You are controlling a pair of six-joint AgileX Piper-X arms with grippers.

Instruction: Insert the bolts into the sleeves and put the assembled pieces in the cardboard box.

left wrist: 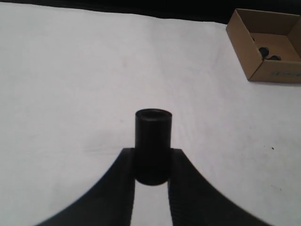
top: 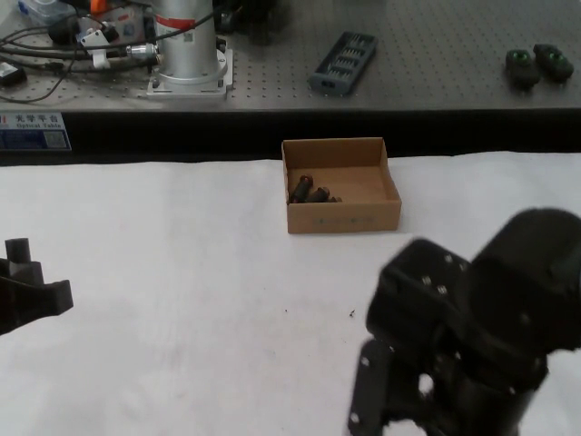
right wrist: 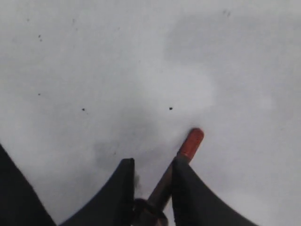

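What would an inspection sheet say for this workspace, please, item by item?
Surface: white cloth, with a few dark specks.
Job's things: open cardboard box with dark assembled pieces inside; one black sleeve; one bolt with a red tip.
Clutter: slotted tray and two dark parts on the perforated board.
Grippers: left gripper, jaws shut on the sleeve; right gripper, jaws part open above the bolt.
Cables: cables bundled at the far left of the board.
Surroundings: the board lies behind the cloth; a metal column stands on it.
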